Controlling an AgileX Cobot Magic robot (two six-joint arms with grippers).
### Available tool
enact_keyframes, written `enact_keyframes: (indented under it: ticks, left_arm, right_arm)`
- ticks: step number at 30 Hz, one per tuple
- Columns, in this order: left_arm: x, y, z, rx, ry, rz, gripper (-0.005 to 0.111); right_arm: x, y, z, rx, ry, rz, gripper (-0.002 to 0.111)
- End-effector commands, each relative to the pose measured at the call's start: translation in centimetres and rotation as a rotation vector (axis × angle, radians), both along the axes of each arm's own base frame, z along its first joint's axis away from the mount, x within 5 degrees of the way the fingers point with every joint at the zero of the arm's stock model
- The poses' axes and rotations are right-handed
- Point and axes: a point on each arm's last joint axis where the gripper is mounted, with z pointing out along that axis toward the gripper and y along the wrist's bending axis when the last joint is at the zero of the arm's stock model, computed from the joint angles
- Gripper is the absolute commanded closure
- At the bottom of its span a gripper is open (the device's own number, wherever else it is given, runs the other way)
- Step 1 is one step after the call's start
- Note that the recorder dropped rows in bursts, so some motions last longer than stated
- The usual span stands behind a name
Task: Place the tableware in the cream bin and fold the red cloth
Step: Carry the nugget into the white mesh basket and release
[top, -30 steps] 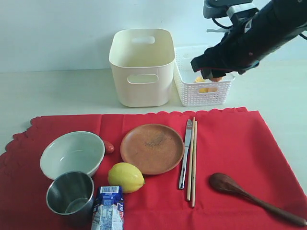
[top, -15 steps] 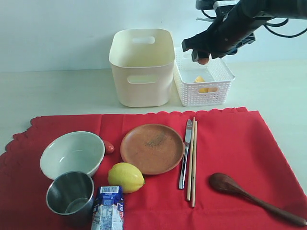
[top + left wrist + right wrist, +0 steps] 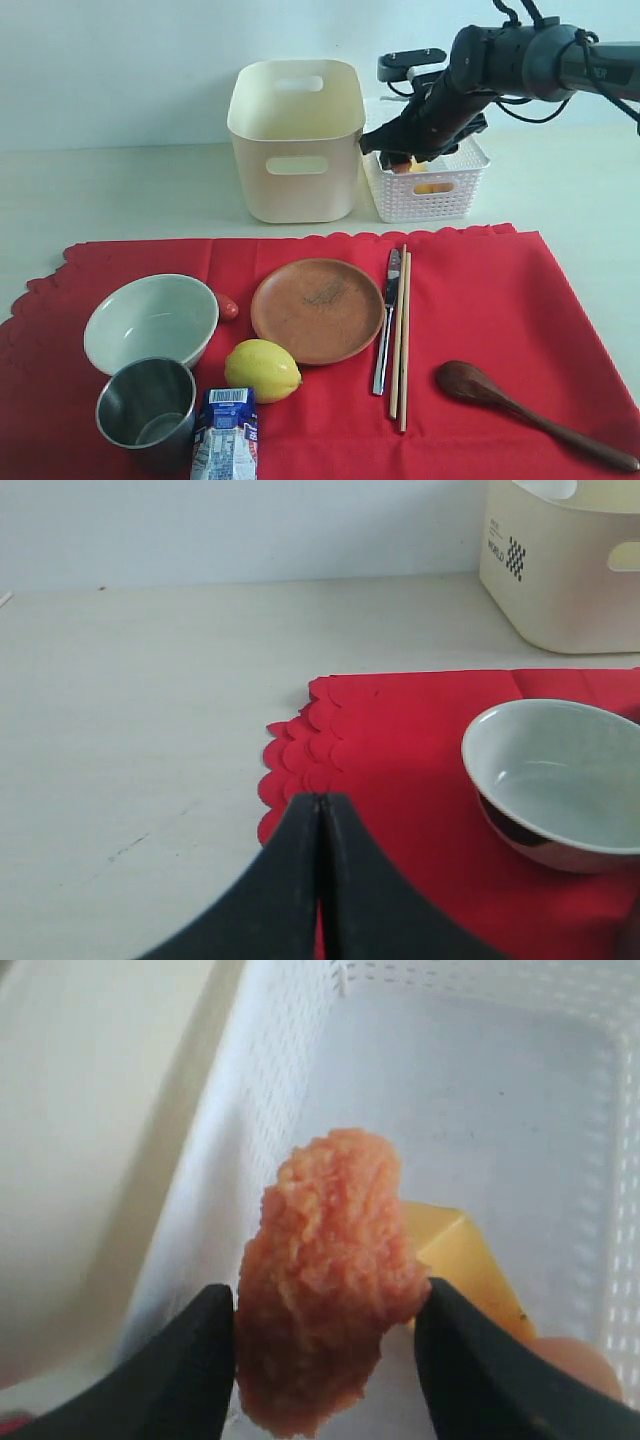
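The red cloth (image 3: 480, 300) carries a pale bowl (image 3: 150, 320), steel cup (image 3: 147, 405), brown plate (image 3: 316, 310), knife (image 3: 386, 320), chopsticks (image 3: 402, 340) and dark spoon (image 3: 520, 405). The cream bin (image 3: 296, 140) stands behind the cloth. My right gripper (image 3: 400, 160) (image 3: 325, 1350) is shut on a rough orange-pink food piece (image 3: 325, 1260), low over the white lattice basket (image 3: 425, 190). My left gripper (image 3: 322, 805) is shut and empty above the scalloped cloth edge (image 3: 300, 770), beside the bowl (image 3: 560, 770); the exterior view does not show it.
A lemon (image 3: 262, 370), a milk carton (image 3: 225, 435) and a small red item (image 3: 229, 308) also lie on the cloth. A yellow cheese wedge (image 3: 460, 1260) sits in the basket beneath the held piece. The basket stands close against the cream bin's right side.
The right arm has swung left and dropped with the orange-pink piece, from above the basket's far side down to its near-left part. Everything on the cloth is unmoved.
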Motion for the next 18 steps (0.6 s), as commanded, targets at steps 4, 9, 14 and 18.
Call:
enact_keyframes:
  ticks: [4, 9, 14, 18]
  left_arm:
    - [0.0, 0.0, 0.0, -0.012, -0.011, -0.001, 0.107]
    - [0.0, 0.0, 0.0, -0.012, -0.011, -0.001, 0.107]
    - [0.0, 0.0, 0.0, -0.012, -0.011, -0.001, 0.107]
    - [0.0, 0.0, 0.0, -0.012, -0.011, -0.001, 0.107]
  right_arm:
    - [0.4, -0.3, -0.5, -0.037, -0.008, 0.05, 0.087]
    - [0.3, -0.3, -0.4, -0.04, -0.006, 0.052, 0.062]
    - [0.1, -0.6, 0.8, -0.08, -0.016, 0.071, 0.045]
    - [-0.3, -0.7, 2.9, -0.077, -0.036, 0.073, 0.038]
